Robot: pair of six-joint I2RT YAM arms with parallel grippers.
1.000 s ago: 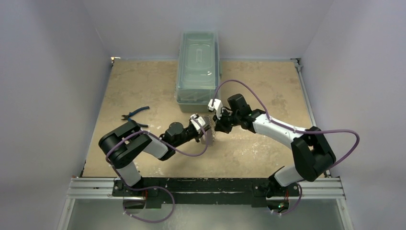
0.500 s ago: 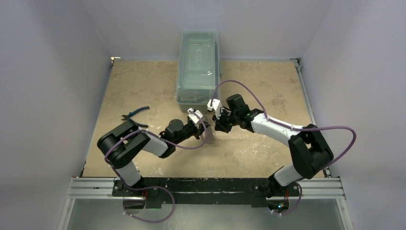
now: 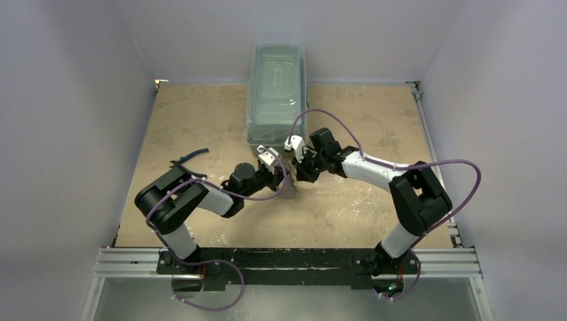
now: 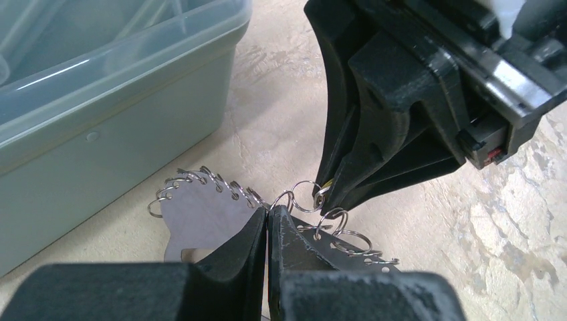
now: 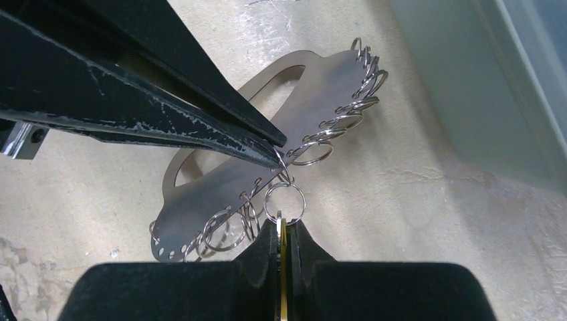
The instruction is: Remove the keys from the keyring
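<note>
Working on the first key: my left gripper (image 4: 269,224) is clamped on the keyring (image 5: 307,110), right gripper (image 5: 284,231) is pinching the yellow key (image 5: 283,267), and next I probably gotta wiggle it off its little ring (image 5: 303,203).

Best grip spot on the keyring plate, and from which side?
Probably the bare flat band of the keyring beside its handle slot, approached from the slot side, clamping across the thin sheet. The curved edge is crowded with small rings; the left hand pinches there, the right hand holds the yellow key off one ring.
</note>
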